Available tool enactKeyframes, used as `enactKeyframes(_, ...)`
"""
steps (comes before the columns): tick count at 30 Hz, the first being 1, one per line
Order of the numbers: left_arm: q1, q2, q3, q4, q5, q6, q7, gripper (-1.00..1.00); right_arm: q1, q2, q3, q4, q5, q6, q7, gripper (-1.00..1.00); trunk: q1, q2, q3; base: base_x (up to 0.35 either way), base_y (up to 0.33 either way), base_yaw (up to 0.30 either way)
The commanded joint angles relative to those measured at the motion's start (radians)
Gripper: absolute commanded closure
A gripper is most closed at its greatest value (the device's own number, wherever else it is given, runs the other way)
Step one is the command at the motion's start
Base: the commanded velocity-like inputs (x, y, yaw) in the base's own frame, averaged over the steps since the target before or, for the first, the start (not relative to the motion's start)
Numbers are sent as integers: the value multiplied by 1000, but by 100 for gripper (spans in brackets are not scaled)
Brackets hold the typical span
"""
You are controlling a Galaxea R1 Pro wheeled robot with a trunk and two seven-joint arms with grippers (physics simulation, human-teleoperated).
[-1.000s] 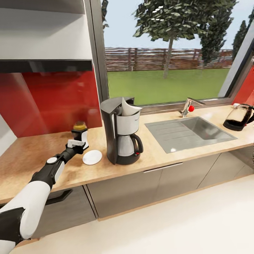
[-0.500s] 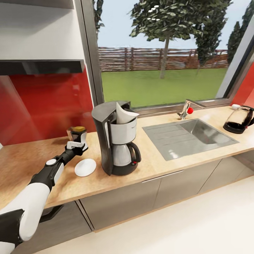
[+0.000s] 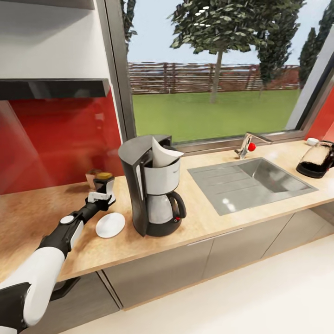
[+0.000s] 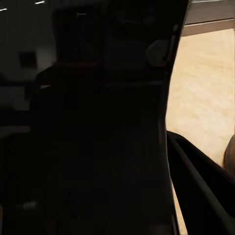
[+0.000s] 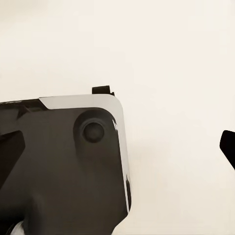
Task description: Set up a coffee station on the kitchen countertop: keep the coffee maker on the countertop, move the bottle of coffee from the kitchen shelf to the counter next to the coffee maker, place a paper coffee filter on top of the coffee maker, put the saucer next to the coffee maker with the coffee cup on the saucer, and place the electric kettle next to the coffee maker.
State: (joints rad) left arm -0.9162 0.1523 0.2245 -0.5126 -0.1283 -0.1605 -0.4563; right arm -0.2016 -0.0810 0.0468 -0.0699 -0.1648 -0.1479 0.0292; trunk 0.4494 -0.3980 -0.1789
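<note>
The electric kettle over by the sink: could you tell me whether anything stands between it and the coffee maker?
The electric kettle sits far along the kitchen countertop; the sink and tap lie between it and the coffee maker.

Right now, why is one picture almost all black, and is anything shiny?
Left wrist view: something dark sits right against the camera, with a lit strip of kitchen countertop at one edge. Head view: bright daylight; the red wall panel reflects like a mirror, and the sink shows small glints. Right wrist view: pale, evenly lit, soft.
</note>
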Motion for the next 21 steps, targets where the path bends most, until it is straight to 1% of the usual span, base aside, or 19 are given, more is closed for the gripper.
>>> enactKeyframes(1,12,0,11,-1,-7,-11,-7,100,-1,0,5,1,-10,-4,3,-100,1,-2,-2,24,0,0)
enactKeyframes(3,26,2,15,-1,-8,-33,-11,100,-1,0,5,1,-10,-4,3,-100,1,-2,-2,13,0,0)
enactKeyframes(5,40,10,17,-1,-8,-54,-18,100,-1,0,5,1,-10,-4,3,-100,1,-2,-2,13,0,0)
enactKeyframes(8,47,28,18,0,-7,-57,-25,100,-1,0,5,1,-10,-4,3,-100,1,-2,-2,115,53,0)
enactKeyframes(10,49,33,18,0,-7,-56,-26,100,-1,0,5,1,-10,-4,3,-100,1,-2,-2,208,150,0)
enactKeyframes(17,49,37,19,-1,-6,-56,-26,100,-1,1,5,1,-10,-4,3,-100,1,-2,-2,238,213,-6)
enactKeyframes(19,50,37,19,-1,-6,-58,-25,100,-1,1,5,1,-10,-4,3,-100,1,-2,-2,201,173,-166)
enactKeyframes(21,51,36,18,0,-6,-63,-25,100,-1,1,5,1,-10,-4,3,-100,1,-2,-2,54,43,-269)
